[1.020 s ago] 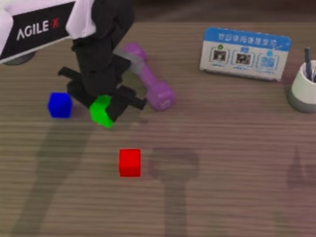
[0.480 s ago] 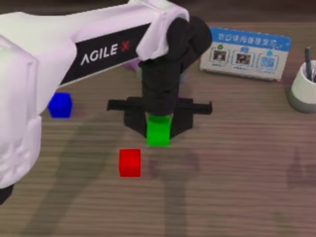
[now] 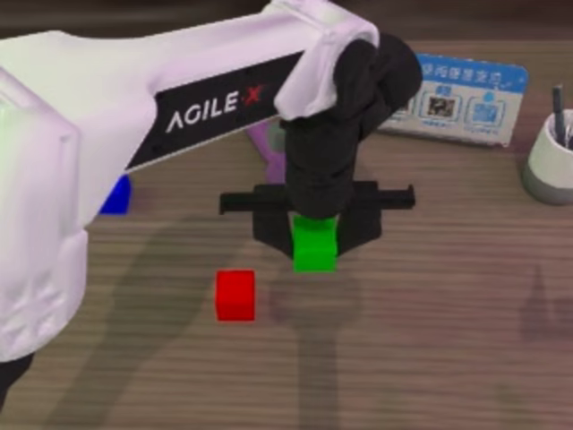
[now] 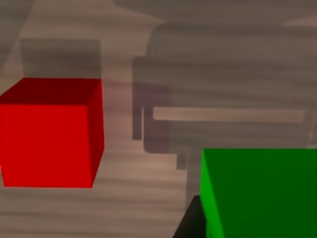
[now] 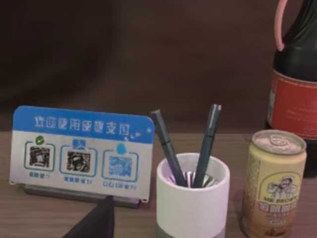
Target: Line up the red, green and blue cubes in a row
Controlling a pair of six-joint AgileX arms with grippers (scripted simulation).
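Left gripper (image 3: 315, 244) is clamped on the green cube (image 3: 314, 247), holding it above the table, just right of and slightly farther than the red cube (image 3: 235, 295) (wrist view shows the two cubes apart). Blue cube (image 3: 116, 195) sits far left, mostly hidden under the arm. Judged drop spot: immediately right of red. Right gripper is just in view in its wrist view.

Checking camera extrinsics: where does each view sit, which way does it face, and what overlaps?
Top view: above the table, looking down; left arm and left gripper with green cube.
Left wrist view: looks down at red cube, green cube.
Right wrist view: level along the table, at sign, pen cup.
Shared: both cubes; sign, cup.
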